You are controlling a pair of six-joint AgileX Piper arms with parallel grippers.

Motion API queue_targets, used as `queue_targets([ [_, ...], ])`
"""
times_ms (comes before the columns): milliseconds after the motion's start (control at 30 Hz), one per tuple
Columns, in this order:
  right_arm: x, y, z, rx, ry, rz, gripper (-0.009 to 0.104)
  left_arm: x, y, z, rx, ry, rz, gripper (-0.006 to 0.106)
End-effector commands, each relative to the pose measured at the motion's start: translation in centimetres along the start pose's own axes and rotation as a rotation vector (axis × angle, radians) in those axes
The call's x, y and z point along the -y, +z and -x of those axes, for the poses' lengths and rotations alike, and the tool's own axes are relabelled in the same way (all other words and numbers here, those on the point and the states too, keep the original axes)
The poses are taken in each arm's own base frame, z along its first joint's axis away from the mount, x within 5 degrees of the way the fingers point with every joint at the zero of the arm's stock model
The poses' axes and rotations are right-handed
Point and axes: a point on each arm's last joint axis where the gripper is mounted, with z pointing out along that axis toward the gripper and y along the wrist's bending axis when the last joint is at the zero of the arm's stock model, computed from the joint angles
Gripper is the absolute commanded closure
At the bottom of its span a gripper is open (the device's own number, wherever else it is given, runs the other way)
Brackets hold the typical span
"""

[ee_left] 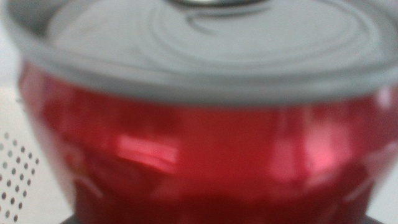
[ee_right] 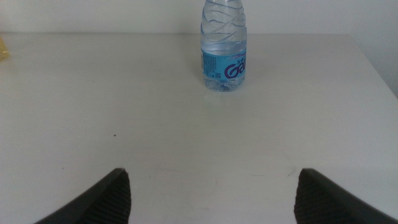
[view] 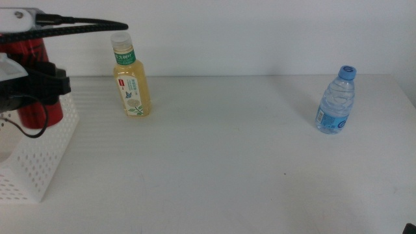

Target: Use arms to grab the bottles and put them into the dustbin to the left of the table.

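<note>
My left gripper (view: pixel 36 88) is at the far left of the middle view, shut on the slim red can (view: pixel 31 51) and holding it upright over the white perforated dustbin (view: pixel 40 162). In the left wrist view the can (ee_left: pixel 199 143) fills the frame and hides the jaws. The yellow-drink bottle (view: pixel 132 81) stands upright on the table (view: pixel 214 169) just right of the dustbin. The small water bottle (view: pixel 337 101) stands at the far right. My right gripper (ee_right: pixel 211 199) is open and empty, low over the table, with the water bottle (ee_right: pixel 224 43) well ahead of it.
A white wall runs behind the table's back edge. The dustbin's holed wall (ee_left: pixel 15 168) shows beside the can in the left wrist view. The left arm's black cable (view: pixel 84 26) stretches above the dustbin towards the yellow-drink bottle's cap.
</note>
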Motion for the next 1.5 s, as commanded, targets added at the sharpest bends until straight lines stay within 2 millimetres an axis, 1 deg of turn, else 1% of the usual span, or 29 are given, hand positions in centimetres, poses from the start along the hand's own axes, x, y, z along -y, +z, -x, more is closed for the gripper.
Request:
queue_targets([
  [0,0.0,-0.3,1.1,0.110,-0.014,-0.006,0.025,0.5,-1.8,3.5,0.100,0.083,-0.051,0.106],
  [67,0.0,-0.3,1.1,0.110,-0.014,-0.006,0.025,0.3,-2.1,4.9,0.076,0.098,-0.057,0.106],
  [100,0.0,-0.3,1.1,0.110,-0.014,-0.006,0.025,-0.2,-2.1,5.4,0.044,0.101,-0.039,0.106],
  [233,0.0,-0.3,1.1,0.110,-0.014,-0.006,0.025,-3.1,-1.7,7.4,-0.057,0.065,0.058,0.106],
  [367,0.0,-0.3,1.1,0.110,-0.014,-0.006,0.025,-5.9,-0.9,9.0,-0.112,0.066,0.129,0.106],
  [433,0.0,-0.3,1.1,0.110,-0.014,-0.006,0.025,-7.0,-0.3,9.6,-0.142,0.052,0.138,0.106],
  [500,0.0,-0.3,1.1,0.110,-0.014,-0.006,0.025,-8.0,0.3,9.7,-0.187,0.035,0.130,0.106],
  [633,0.0,-0.3,1.1,0.110,-0.014,-0.006,0.025,-9.6,2.1,9.8,-0.251,-0.007,0.070,0.106],
  [700,0.0,-0.3,1.1,0.110,-0.014,-0.006,0.025,-10.2,3.2,9.6,-0.285,-0.036,0.030,0.106],
  [800,0.0,-0.3,1.1,0.110,-0.014,-0.006,0.025,-11.3,5.2,8.8,-0.376,-0.048,-0.006,0.106],
  [1000,0.0,-0.3,1.1,0.110,-0.014,-0.006,0.025,-13.6,8.4,7.1,-0.522,-0.037,0.017,0.106],
  [1167,0.0,-0.3,1.1,0.110,-0.014,-0.006,0.025,-14.4,10.7,5.6,-0.591,-0.037,0.015,0.106],
  [1333,0.0,-0.3,1.1,0.110,-0.014,-0.006,0.025,-15.0,12.9,3.6,-0.659,-0.045,0.006,0.106],
  [1467,0.0,-0.3,1.1,0.110,-0.014,-0.006,0.025,-15.5,14.3,2.3,-0.696,-0.043,0.010,0.106],
])
